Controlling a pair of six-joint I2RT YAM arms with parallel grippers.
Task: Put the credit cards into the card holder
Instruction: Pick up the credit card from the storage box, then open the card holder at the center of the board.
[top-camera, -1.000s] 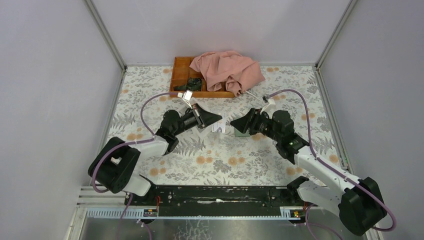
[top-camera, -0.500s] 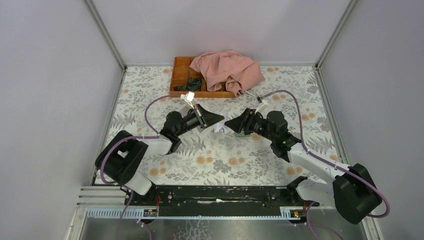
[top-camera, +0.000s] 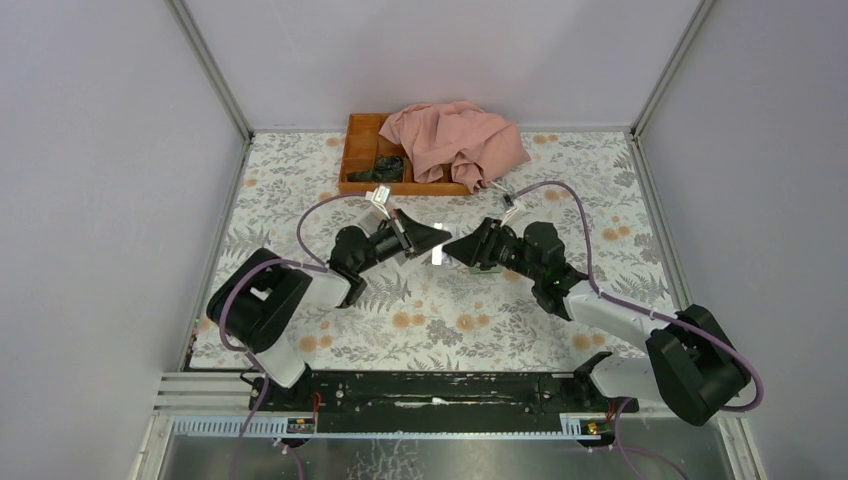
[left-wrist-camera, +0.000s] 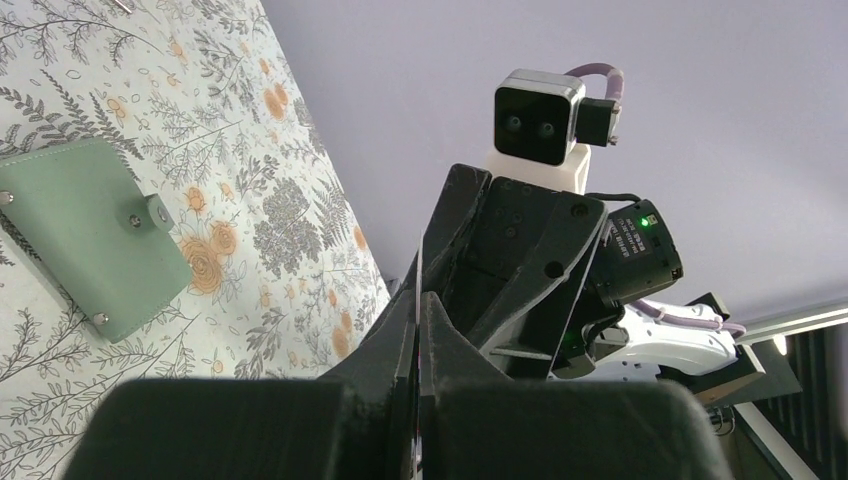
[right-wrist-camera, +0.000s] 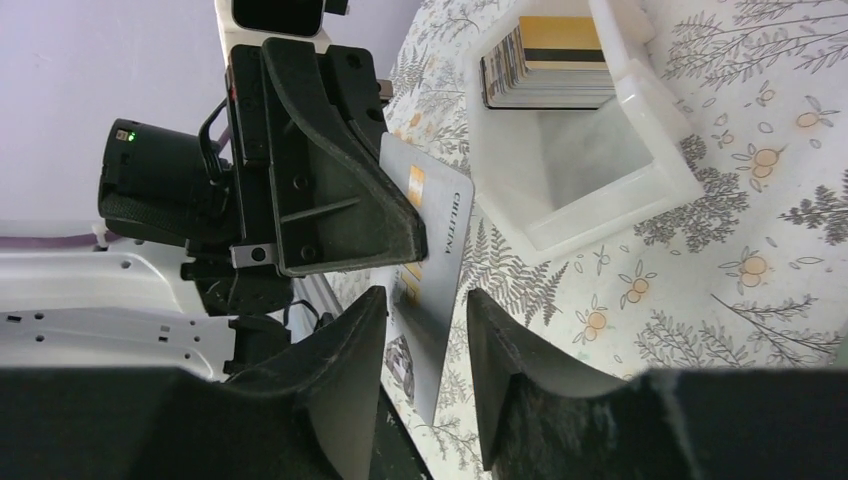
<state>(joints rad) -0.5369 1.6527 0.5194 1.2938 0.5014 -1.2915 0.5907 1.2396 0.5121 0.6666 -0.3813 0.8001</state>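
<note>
- Credit card (right-wrist-camera: 432, 300): grey, with a chip and print on its face, up off the table, upright between the two arms.
- Left gripper (top-camera: 438, 237) is pinched tight on the card's upper part, a finger flat on each face. It alone carries the card.
- Right gripper (right-wrist-camera: 425, 296) meets it tip to tip. Its jaws stand partly apart, one finger on each side of the card's lower end.
- In the right wrist view a thin gap shows on both sides of the card, so it sits between those fingers unclamped.
- Card holder (left-wrist-camera: 85, 235): grey-green, folded closed, flat on the floral table (top-camera: 450, 330) with its snaps up. It lies off to one side of the grippers, apart from the held card.
- Stack of cards (right-wrist-camera: 548, 65) stands on edge at one end of the white box (right-wrist-camera: 655, 120). The box is on the table just past the held card.
- Orange tray (top-camera: 358, 150) with the pink cloth (top-camera: 455, 140) sits at the far edge, well apart from both grippers.
</note>
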